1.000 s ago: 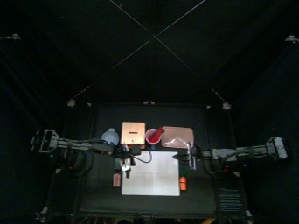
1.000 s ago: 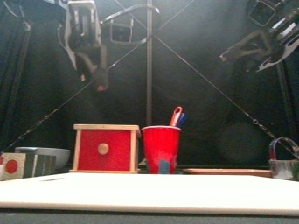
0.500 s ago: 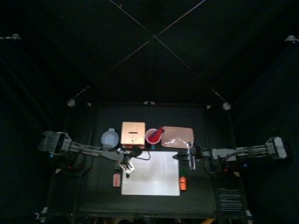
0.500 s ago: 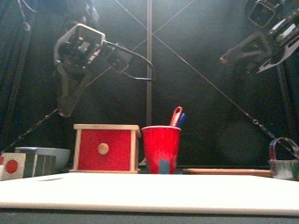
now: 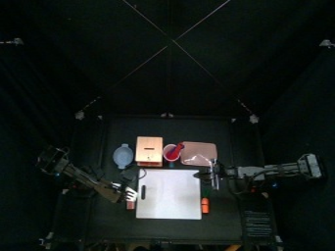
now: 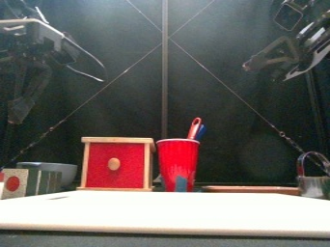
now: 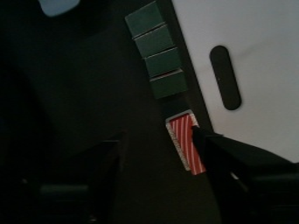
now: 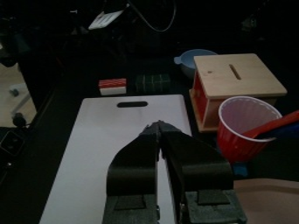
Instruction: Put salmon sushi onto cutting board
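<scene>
The salmon sushi (image 7: 184, 144), a small red-orange oblong with pale stripes, lies on the black table just off the handle end of the white cutting board (image 7: 257, 52). My left gripper (image 7: 163, 149) hangs open above it, with the sushi between the wide jaws and close to one of them. From above, the left gripper (image 5: 131, 192) is at the left edge of the cutting board (image 5: 170, 194). My right gripper (image 8: 163, 133) is shut and empty above the cutting board (image 8: 117, 157), and in the top view the right gripper (image 5: 210, 177) is by its far right corner.
A row of dark green blocks (image 7: 158, 52) lies beside the sushi. Behind the board stand a wooden box (image 5: 149, 151), a red cup (image 5: 171, 153) and a blue bowl (image 5: 123, 155). A brighter orange-red piece (image 5: 206, 205) lies right of the board.
The left arm has swung away from the box toward the table's front-left, beside the board. Its jaws have gone from shut to wide open. The right arm has not moved.
</scene>
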You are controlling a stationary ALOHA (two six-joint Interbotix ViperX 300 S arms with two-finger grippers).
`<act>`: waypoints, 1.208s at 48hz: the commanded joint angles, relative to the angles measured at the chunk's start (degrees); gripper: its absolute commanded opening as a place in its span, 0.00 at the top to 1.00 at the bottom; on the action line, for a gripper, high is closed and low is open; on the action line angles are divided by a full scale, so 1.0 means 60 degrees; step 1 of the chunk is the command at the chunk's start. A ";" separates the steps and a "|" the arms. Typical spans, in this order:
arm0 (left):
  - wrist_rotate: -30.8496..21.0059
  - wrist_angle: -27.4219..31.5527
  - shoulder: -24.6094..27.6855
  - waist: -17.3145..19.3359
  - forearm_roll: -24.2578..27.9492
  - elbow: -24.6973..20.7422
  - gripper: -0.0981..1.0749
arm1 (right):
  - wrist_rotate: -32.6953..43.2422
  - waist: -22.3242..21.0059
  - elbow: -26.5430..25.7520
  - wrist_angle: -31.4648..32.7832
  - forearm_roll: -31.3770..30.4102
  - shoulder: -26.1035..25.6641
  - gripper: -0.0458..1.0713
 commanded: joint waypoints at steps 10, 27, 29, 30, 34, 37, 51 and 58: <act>-0.0659 -0.2065 0.0835 -0.0249 -0.0454 0.0249 0.04 | 0.0000 -0.0029 -0.0088 0.0264 0.0044 0.0029 0.91; -0.0776 -0.2314 0.1479 -0.0264 -0.1392 0.0469 0.04 | 0.0015 -0.0029 -0.0073 0.0366 0.0044 0.0029 0.91; -0.0791 -0.2402 0.1582 -0.0249 -0.1406 0.0469 0.04 | 0.0015 -0.0029 -0.0088 0.0396 0.0044 0.0029 0.91; -0.0791 -0.2417 0.1626 -0.0249 -0.1406 0.0469 0.05 | 0.0015 -0.0015 -0.0073 0.0396 0.0044 0.0029 0.91; -0.0835 -0.2446 0.1816 -0.0249 -0.1436 0.0439 0.06 | 0.0015 -0.0015 -0.0088 0.0410 0.0044 0.0029 0.91; -0.0967 -0.2505 0.1948 -0.0264 -0.1421 0.0410 0.08 | 0.0015 -0.0029 -0.0088 0.0425 0.0044 0.0029 0.91; -0.1055 -0.2563 0.1992 -0.0352 -0.1406 0.0454 0.23 | 0.0015 0.0000 -0.0044 0.0439 0.0044 0.0073 0.91; -0.1040 -0.2388 0.1948 -0.0352 -0.1392 0.0469 0.32 | 0.0029 0.0044 -0.0044 0.0439 0.0073 0.0088 0.91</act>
